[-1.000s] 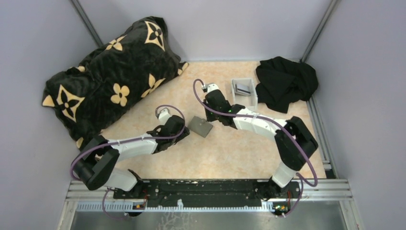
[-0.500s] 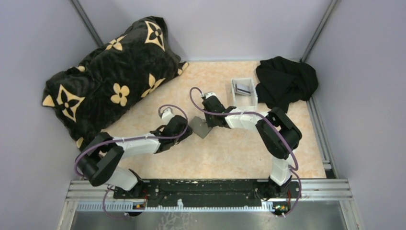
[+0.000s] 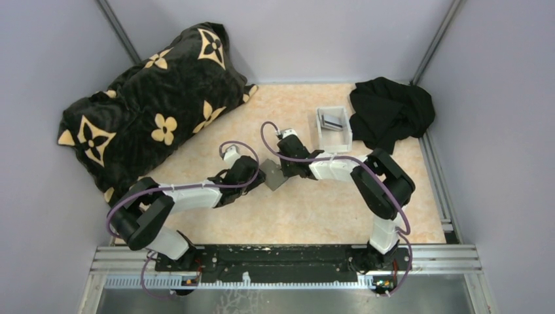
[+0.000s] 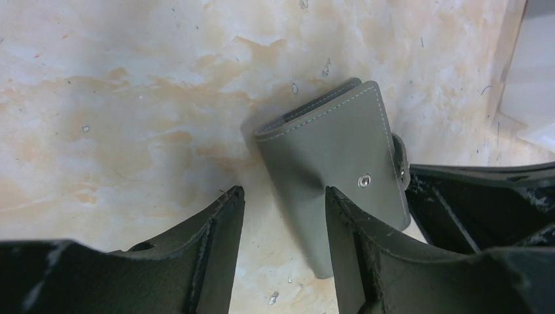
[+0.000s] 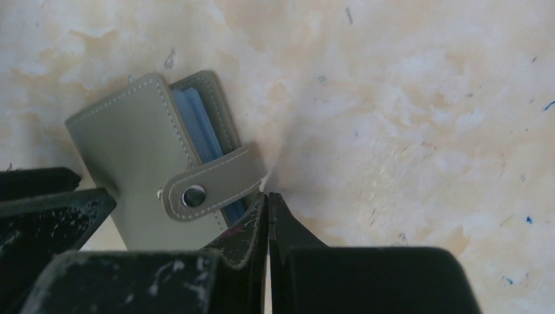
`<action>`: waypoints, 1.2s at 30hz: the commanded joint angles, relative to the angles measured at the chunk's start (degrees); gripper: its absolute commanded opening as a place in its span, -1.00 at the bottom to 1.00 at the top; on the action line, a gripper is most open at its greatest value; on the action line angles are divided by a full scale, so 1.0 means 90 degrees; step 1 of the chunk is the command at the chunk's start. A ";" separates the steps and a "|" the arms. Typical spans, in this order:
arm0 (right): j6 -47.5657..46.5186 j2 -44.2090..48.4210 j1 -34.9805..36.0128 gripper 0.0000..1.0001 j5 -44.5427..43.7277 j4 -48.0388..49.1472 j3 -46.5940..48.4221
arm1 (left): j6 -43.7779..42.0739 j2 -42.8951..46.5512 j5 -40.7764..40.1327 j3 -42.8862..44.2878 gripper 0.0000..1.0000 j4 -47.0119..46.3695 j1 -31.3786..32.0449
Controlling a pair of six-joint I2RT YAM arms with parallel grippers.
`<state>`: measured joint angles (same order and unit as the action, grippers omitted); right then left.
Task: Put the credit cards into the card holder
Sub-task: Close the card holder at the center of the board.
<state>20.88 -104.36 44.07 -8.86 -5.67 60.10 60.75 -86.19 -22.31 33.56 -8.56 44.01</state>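
The grey card holder (image 3: 274, 175) lies closed on the marbled table between my two grippers. In the left wrist view the card holder (image 4: 334, 147) has its near corner between the fingers of my open left gripper (image 4: 283, 203), whose right finger (image 4: 347, 226) overlaps its edge. My right gripper (image 5: 267, 196) is shut, with its tips against the end of the snap strap (image 5: 209, 186) and nothing visibly between them. Blue pockets (image 5: 196, 124) show at the holder's open edge. Grey credit cards (image 3: 335, 122) lie in the white tray (image 3: 323, 134), away from both grippers.
A black pillow with gold flowers (image 3: 154, 104) fills the back left. A black cloth (image 3: 391, 112) is heaped at the back right beside the tray. Grey walls close in the table on three sides.
My right arm has folded in and brought its gripper down to the holder's right edge, closing its jaws. The left gripper has edged right up to the holder.
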 commanded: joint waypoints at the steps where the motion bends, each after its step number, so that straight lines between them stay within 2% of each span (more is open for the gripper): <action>1: 0.0257 0.0311 0.0247 -1.00 0.0148 0.0023 -0.0241 | -0.0193 -0.0357 0.0089 -0.0282 0.14 0.0978 0.0017; 14: 0.0373 0.0677 0.0457 -0.98 -0.0296 -0.0140 -0.0359 | -0.0303 -0.0425 0.0008 -0.0353 0.11 0.0950 -0.0034; 24: 0.0080 0.1017 0.0485 -0.60 -0.0560 -0.0503 0.0075 | -0.0191 0.0108 0.0048 -0.0677 0.07 0.1031 -0.0046; 31: -0.0019 0.0999 0.0613 -0.38 -0.0610 -0.0758 0.0499 | -0.0197 0.0860 0.0055 -0.1027 0.17 0.0890 -0.0046; 36: -0.0064 0.0783 0.0729 -0.35 -0.0642 -0.0956 0.0890 | -0.0250 0.0710 0.0196 -0.1085 0.17 0.0712 -0.0046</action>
<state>21.30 -98.30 49.34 -13.15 -13.45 63.29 59.46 -77.60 -22.65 26.30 -7.99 43.88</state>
